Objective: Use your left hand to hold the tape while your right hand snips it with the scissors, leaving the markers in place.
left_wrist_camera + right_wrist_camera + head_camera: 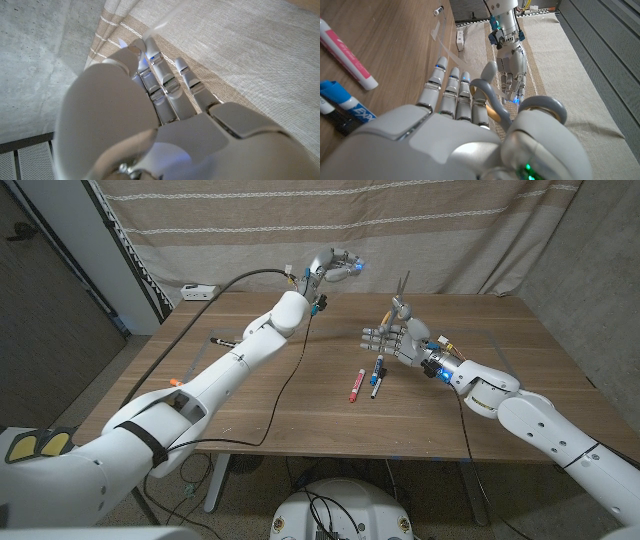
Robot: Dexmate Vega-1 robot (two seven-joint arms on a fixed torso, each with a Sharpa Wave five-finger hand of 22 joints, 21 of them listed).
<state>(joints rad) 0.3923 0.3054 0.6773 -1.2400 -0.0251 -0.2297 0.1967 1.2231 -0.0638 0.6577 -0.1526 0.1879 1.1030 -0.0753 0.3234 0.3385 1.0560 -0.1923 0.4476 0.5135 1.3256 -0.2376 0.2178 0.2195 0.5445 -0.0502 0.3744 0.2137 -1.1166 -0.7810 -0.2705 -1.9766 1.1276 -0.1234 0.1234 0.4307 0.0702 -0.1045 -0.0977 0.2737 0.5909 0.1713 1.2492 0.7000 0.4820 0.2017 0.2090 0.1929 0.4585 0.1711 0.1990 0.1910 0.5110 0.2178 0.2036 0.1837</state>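
Your left hand (335,265) is raised high over the far edge of the worktop (300,410), with the fingers closed together at the tips. In the left wrist view a thin, pale strip of tape (165,20) goes out from between those fingertips, so I judge that this hand pinches the tape's upper end. In the right wrist view the strip of tape runs as a clear band from the worktop up toward the left hand, so its long axis is stretched slanting between the worktop and that hand.

Your right hand (400,340) holds the scissors (400,295) by the grey loops, with the blades pointing up and toward the far side. I cannot tell whether the blades are open.

The relation that matters is this: the tape lies to the left of the scissors and further from you, well apart from the blades. The right hand must travel toward the left hand and meet the strip across its length, not along it.

The markers (366,380) lie on the worktop just under and beside the right hand; keep the hand high when you move.
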